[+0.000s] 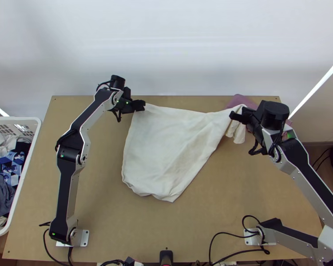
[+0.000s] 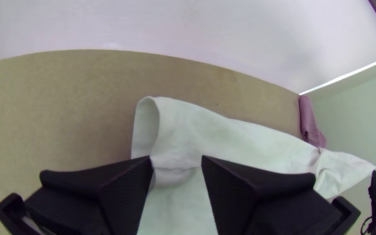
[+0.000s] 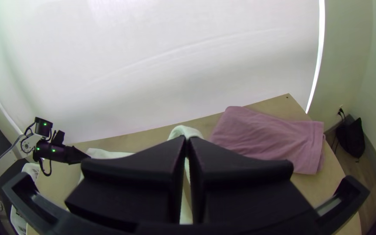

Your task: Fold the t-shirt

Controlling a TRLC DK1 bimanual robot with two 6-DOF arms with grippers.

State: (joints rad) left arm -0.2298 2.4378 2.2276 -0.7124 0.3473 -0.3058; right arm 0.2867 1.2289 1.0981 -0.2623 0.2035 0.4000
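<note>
Well, the white t-shirt [image 1: 160,153] lay partly spread, with creases, across the middle of the worktop [image 1: 102,199], one end drawn up toward the far right. There the right tool [image 1: 233,115] was clamped on a gathered part of it, with a loose flap hanging beside the grip. The left tool [image 1: 143,105] was at the shirt's far left corner, its two black fingers [image 2: 105,185] apart above a curled edge. Near the right tool, a mauve cloth [image 3: 270,139] lay folded at the far right corner, and a white laundry basket [image 1: 15,119] holding clothes [image 1: 1,195] stood on the left.
</note>
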